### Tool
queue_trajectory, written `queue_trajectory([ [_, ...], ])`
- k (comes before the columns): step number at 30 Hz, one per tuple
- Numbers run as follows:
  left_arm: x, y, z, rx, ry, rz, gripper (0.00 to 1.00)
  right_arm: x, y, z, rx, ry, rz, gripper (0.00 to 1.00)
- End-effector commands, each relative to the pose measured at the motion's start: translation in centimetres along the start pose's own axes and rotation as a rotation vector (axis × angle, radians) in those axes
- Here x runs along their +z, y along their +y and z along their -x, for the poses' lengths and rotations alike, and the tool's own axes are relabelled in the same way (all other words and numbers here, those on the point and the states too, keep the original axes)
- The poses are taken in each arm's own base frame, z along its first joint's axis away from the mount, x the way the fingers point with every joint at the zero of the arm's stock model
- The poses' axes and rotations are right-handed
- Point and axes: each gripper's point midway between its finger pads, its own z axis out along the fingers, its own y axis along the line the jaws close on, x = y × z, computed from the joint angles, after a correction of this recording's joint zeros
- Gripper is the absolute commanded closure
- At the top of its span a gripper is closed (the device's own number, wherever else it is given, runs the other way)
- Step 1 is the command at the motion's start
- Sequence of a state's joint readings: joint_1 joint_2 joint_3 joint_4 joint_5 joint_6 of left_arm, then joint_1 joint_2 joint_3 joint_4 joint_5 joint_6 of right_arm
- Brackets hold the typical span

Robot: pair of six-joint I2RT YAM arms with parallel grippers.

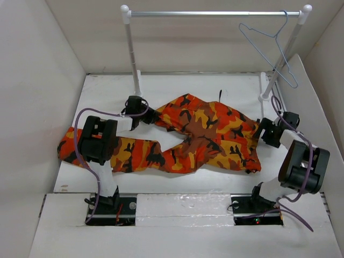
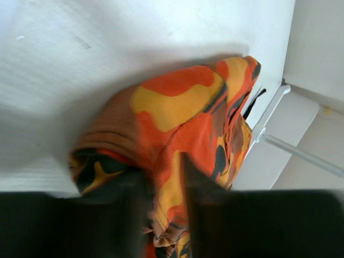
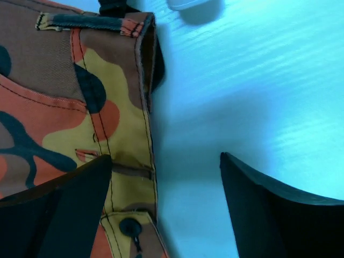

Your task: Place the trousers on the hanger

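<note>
The camouflage trousers lie spread flat across the table, legs running left and the waistband at the right. My left gripper is at the far leg's end. In the left wrist view it is shut on a fold of the trousers. My right gripper is at the waistband edge. In the right wrist view it is open, one finger over the trousers and the other over bare table. The wire hanger hangs from the rail's crossbar at the back right, away from both grippers.
The rail stands on two white posts at the back of the table. Its right post foot is just behind my right gripper. White walls enclose the table on the left, back and right. A button shows on the waistband.
</note>
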State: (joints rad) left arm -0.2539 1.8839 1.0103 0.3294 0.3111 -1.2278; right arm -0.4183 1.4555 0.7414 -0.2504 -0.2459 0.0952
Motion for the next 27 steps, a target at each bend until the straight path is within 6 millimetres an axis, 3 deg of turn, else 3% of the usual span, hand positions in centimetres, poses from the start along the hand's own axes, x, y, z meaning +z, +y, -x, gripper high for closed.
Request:
queue_trajectory([
  [1, -0.8, -2.1, 0.7, -0.019, -0.053, -0.082, 0.87, 1.0, 2.4, 3.5, -0.013, -0.097, 0.117, 0.19],
  [3, -1.6, -3.5, 0.8, -0.02, -0.062, -0.127, 1.0, 1.9, 3.7, 2.8, -0.035, -0.052, 0.173, 0.33],
  [4, -2.3, -4.2, 1.5, -0.026, -0.084, -0.149, 1.0, 2.1, 4.2, 2.8, -0.045, -0.053, 0.192, 0.76],
  [5, -3.0, -4.6, 1.7, -0.026, -0.106, -0.17, 1.0, 2.1, 4.5, 2.2, -0.026, -0.044, 0.212, 0.93],
  [6, -6.5, -9.1, 2.9, 0.019, -0.171, -0.306, 1.0, 1.8, 5.1, 2.6, -0.026, -0.073, 0.243, 1.0],
  [7, -6.5, -9.2, 2.9, 0.019, -0.172, -0.307, 1.0, 1.8, 5.2, 2.6, -0.02, -0.073, 0.244, 1.0],
  [8, -8.5, -12.6, 4.0, 0.056, -0.231, -0.375, 1.0, 1.7, 5.2, 2.6, -0.019, -0.077, 0.243, 1.0],
  [9, -11.0, -15.5, 3.5, 0.112, -0.257, -0.413, 1.0, 1.5, 5.5, 2.8, -0.022, -0.084, 0.26, 1.0],
  [10, -12.1, -17.4, 3.1, 0.243, -0.291, -0.417, 1.0, 1.3, 5.7, 3.1, -0.028, -0.097, 0.27, 1.0],
  [11, -14.9, -22.9, 1.2, 0.332, -0.34, -0.493, 1.0, 1.2, 5.9, 3.2, -0.032, -0.1, 0.278, 1.0],
  [13, -17.2, -25.6, -2.9, 0.535, -0.351, -0.499, 1.0, 0.9, 6.2, 3.7, -0.044, -0.108, 0.294, 1.0],
  [14, -18.7, -27.8, -6.5, 0.573, -0.374, -0.53, 1.0, 0.8, 6.4, 3.9, -0.048, -0.112, 0.299, 1.0],
  [17, -17.6, -27.1, -12.0, 0.686, -0.317, -0.474, 1.0, 0.1, 5.8, 4.6, -0.036, -0.136, 0.287, 1.0],
  [18, -16.0, -25.6, -16.1, 0.746, -0.244, -0.45, 1.0, -0.1, 5.1, 4.9, -0.026, -0.149, 0.268, 1.0],
  [19, -14.6, -24.6, -18.3, 0.802, -0.2, -0.436, 1.0, -0.3, 5.0, 4.8, -0.02, -0.146, 0.257, 1.0],
  [20, -14.0, -24.8, -20.6, 0.856, -0.145, -0.442, 1.0, -0.5, 4.5, 4.9, -0.007, -0.154, 0.244, 1.0],
  [21, -9.6, -19.7, -23.5, 0.929, -0.035, -0.263, 1.0, -0.9, 4.1, 5.2, -0.001, -0.169, 0.23, 1.0],
  [22, -8.5, -18.0, -24.4, 0.939, -0.003, -0.192, 0.98, -1.1, 4.1, 5.1, 0.004, -0.167, 0.226, 1.0],
  [23, -6.9, -15.7, -25.4, 0.953, 0.046, -0.121, 0.81, -1.5, 3.8, 5.1, 0.005, -0.171, 0.203, 1.0],
  [24, -6.2, -14.5, -25.8, 0.957, 0.079, -0.101, 0.81, -1.5, 3.2, 5.3, 0.011, -0.178, 0.181, 1.0],
  [25, -5.6, -13.3, -26.3, 0.962, 0.113, -0.085, 0.51, -2.0, 3.1, 5.3, 0.011, -0.181, 0.166, 1.0],
  [26, -5.0, -12.1, -26.4, 0.962, 0.16, -0.063, 0.41, -2.2, 2.9, 5.2, 0.011, -0.183, 0.154, 1.0],
  [27, -4.1, -9.9, -26.0, 0.963, 0.196, 0.016, 0.37, -2.6, 2.4, 5.5, 0.014, -0.195, 0.129, 1.0],
])
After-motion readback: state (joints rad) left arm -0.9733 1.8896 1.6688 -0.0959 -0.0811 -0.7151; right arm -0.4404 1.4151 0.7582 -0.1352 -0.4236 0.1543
